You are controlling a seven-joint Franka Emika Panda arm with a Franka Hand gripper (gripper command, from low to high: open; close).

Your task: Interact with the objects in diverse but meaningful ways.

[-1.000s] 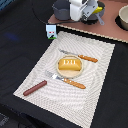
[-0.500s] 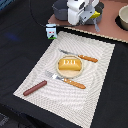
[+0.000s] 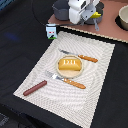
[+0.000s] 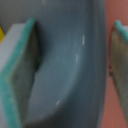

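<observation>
Two teal-edged fingers of my gripper stand spread, one inside and one outside the curved wall of a grey pan; whether the pads touch it I cannot tell. The pan sits on the pinkish counter beyond the striped placemat, its smooth inside catching small glints. On the placemat an orange-brown bread loaf rests on a small plate between a fork and knife, a reddish-brown sausage lies near the mat's corner, and a white milk carton stands just off it

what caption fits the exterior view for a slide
Bread loaf on placemat between fork and knife; gripper at the far shelf.
</observation>
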